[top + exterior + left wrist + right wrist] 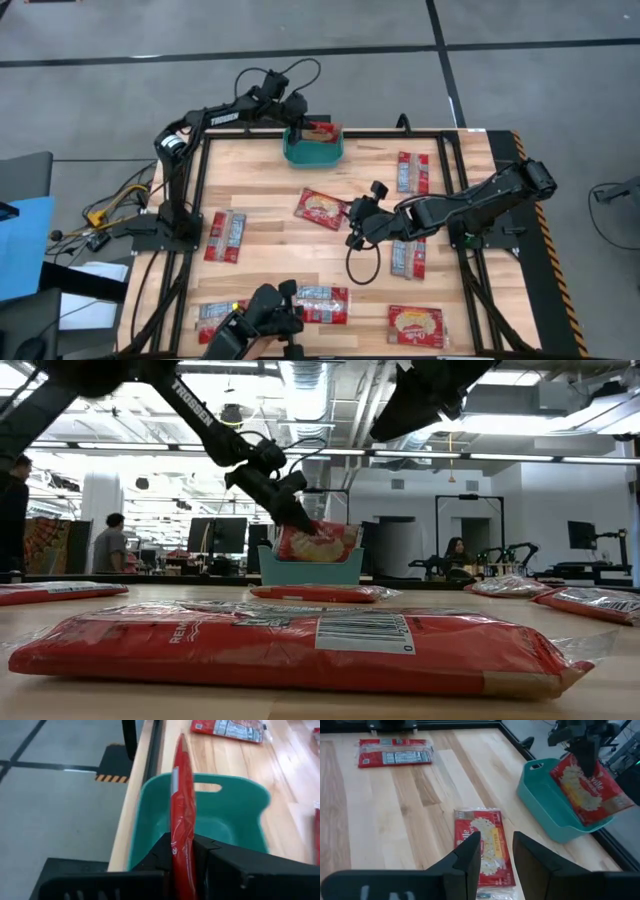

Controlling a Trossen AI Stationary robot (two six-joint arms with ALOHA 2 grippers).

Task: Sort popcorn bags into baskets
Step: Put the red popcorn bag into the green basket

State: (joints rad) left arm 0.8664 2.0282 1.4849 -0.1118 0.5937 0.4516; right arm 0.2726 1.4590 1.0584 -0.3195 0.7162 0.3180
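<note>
A teal basket (312, 156) stands at the table's far edge, near the middle. My left gripper (300, 128) is shut on a red popcorn bag (590, 787) above it, and the bag's lower part dips inside the basket's walls (310, 568). My right gripper (496, 852) hovers open over the table's middle, above another popcorn bag (487, 845) that lies flat with its yellow label up. Its fingers stand clear of that bag. Several more red bags lie flat around the table. My left gripper pinches the popcorn bag's flat faces (181, 837) between its two fingers, at the bag's upper edge (584, 764). The fingers slant down from the table's left. The bag hangs tilted below them over the basket; whether it touches the basket's floor, I cannot tell.
Loose bags lie at the left (225, 236), far right (412, 172), right of middle (408, 256), near right (415, 325) and near middle (322, 303). A dark arm-like device reaches in over the near edge. Black frame rails (195, 190) border the table.
</note>
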